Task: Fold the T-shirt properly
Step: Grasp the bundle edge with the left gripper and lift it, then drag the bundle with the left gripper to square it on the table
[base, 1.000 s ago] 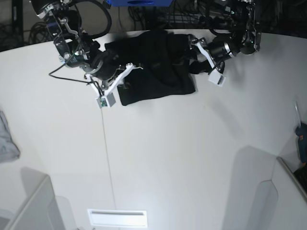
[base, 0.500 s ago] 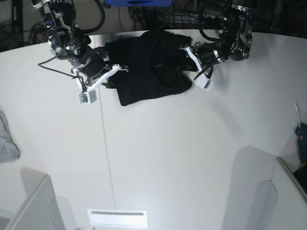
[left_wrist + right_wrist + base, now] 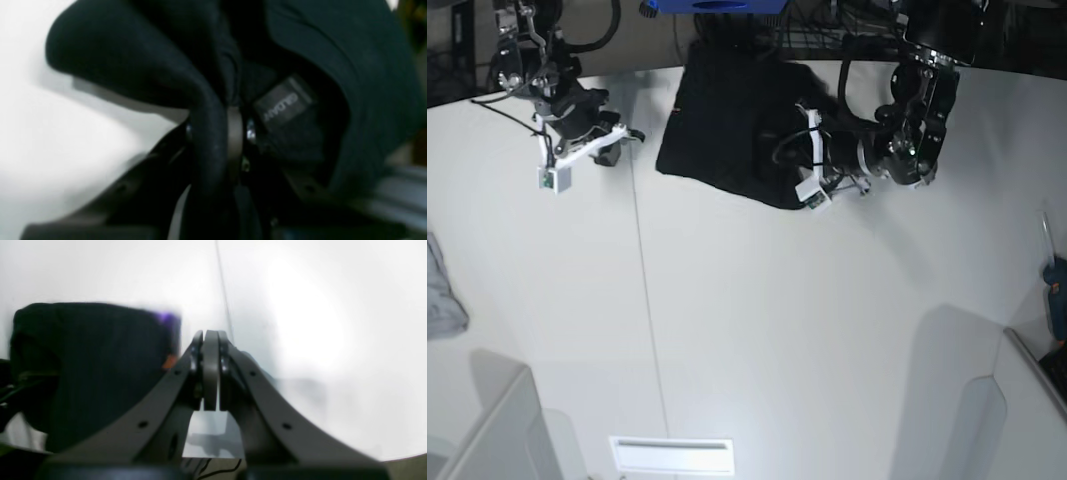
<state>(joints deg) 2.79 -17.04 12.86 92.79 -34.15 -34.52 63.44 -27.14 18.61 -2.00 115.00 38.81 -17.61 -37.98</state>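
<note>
We list one T-shirt [image 3: 727, 120], black, bunched at the far edge of the white counter [image 3: 807, 330], its near hem running slantwise from the left down toward the left gripper [image 3: 779, 150]. That gripper sits at the shirt's right near corner with its jaws clamped on a thick fold of the cloth; in the left wrist view the fold wraps over the jaw tips, and a grey neck label [image 3: 283, 105] lies just beside them, with the T-shirt [image 3: 140, 66] filling most of that picture. The right gripper [image 3: 612, 145] hangs over bare counter to the left of the shirt, apart from it, jaws pressed together on nothing. In the right wrist view the right gripper [image 3: 210, 340] points along a thin seam [image 3: 224, 290] in the counter, and the T-shirt [image 3: 100, 366] lies beside it with a purple patch [image 3: 166, 317] at its corner. We note wide open counter across the whole near half. A grey cloth [image 3: 442, 290] lies at the left edge, well apart from the shirt.
</note>
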